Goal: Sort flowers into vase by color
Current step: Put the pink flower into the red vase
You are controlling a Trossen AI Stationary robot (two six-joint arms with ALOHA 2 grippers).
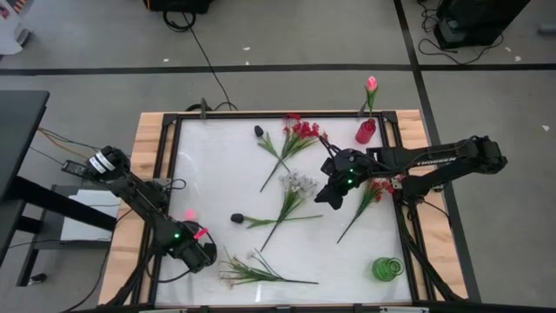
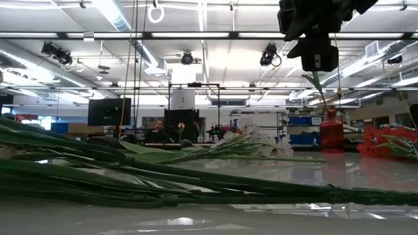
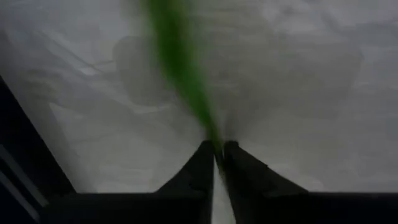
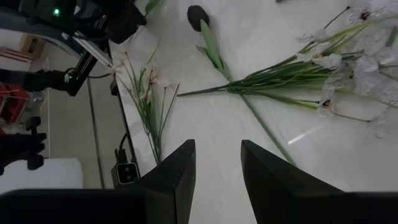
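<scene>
Between the fingers: left gripper [image 3: 218, 155] pinches a green stem [image 3: 180, 68]
Below right gripper [image 4: 214, 180]: fingers spread, white sprays [image 4: 348, 68] and dark bud [image 4: 198, 17] beyond

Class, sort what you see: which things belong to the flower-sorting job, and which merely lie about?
Job: red vase holding a pink bud; green vase; red spray; white spray; dark bud; left gripper pinching a pink flower.
Lying about: floor cables.

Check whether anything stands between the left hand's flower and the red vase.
Yes. The right hand, open, hangs over the table's middle, close to the straight line from the left hand, shut on a green stem, to the red vase.
</scene>
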